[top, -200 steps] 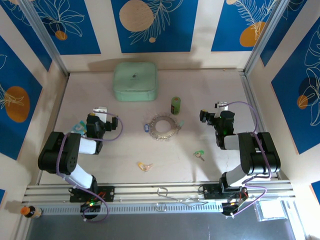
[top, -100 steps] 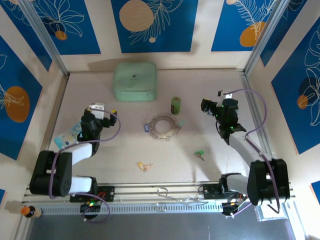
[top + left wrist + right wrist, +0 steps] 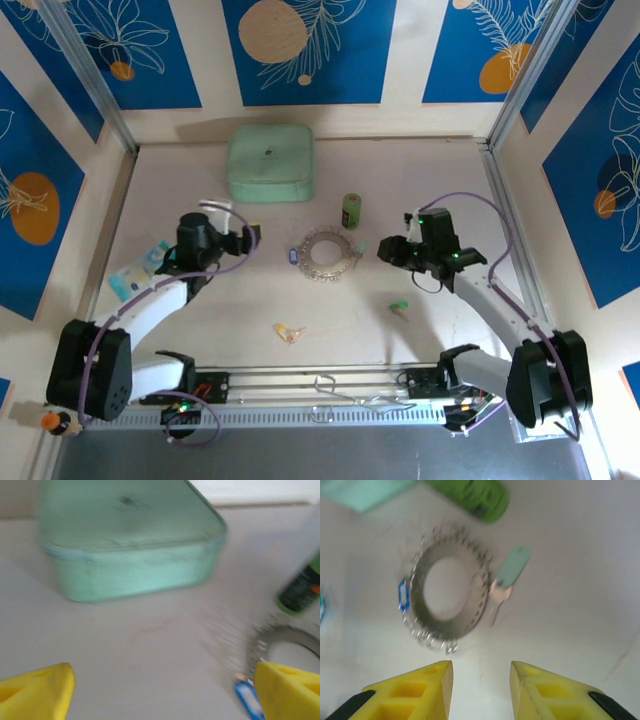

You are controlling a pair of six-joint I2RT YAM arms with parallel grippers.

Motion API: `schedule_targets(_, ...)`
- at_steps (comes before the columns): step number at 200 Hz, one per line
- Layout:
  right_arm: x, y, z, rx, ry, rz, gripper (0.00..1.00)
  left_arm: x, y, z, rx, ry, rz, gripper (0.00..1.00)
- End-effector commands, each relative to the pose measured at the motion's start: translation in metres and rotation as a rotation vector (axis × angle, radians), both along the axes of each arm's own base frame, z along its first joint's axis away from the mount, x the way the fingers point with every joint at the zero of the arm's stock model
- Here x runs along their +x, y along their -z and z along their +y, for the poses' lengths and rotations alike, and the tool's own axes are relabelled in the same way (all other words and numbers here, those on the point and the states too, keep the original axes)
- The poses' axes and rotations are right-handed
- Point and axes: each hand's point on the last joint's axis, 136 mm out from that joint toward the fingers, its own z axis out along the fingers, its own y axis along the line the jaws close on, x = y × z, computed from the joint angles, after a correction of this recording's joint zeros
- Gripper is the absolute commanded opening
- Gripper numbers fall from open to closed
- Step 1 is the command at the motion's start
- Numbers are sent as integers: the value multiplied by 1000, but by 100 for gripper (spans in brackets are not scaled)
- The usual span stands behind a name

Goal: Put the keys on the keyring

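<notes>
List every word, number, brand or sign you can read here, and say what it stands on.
Nothing is legible in these pictures.
Green cylinder: a dark label with an orange spot, too blurred to read.
Mint-green box: a small dark mark on the lid, no letters to make out.
Blue key head: blurred, no lettering visible.
Bluish flat packet: any print is too small to read.

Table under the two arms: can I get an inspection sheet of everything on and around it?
surface: pale table, nothing spilled
job's things: keyring flat mid-table; blue key at its rim; teal key beside it; green key and yellow key lying apart
clutter: mint box, green cylinder, bluish paper item
claws: left claw open, right claw closing, both empty
cables: purple cables, loose loops
surroundings: blue leaf-print panels
</notes>
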Motion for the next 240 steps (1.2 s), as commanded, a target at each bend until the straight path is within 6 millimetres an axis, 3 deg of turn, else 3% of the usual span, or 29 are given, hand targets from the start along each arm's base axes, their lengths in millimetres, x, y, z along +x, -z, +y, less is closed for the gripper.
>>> schedule_targets(1, -17, 7, 33, 56, -91, 113, 36, -26, 27, -36, -14, 79, 176, 89)
schedule_targets(19, -12, 21, 55, 60, -137, 159, 36, -38, 39, -56, -73, 82, 250, 84)
schedule_targets(41, -8, 37, 75, 62, -164, 213, 23, -49, 51, -74, -130, 55, 297, 79)
schedule_targets(55, -4, 47, 81, 59, -162, 223, 22, -55, 56, -81, -146, 35, 303, 77)
schedule_targets(134, 3, 79, 93, 83, -160, 294, 23, -62, 72, -105, -162, 41, 318, 77)
schedule_targets(240, 0, 92, 100, 107, -189, 334, 17, -61, 73, -113, -162, 54, 311, 77)
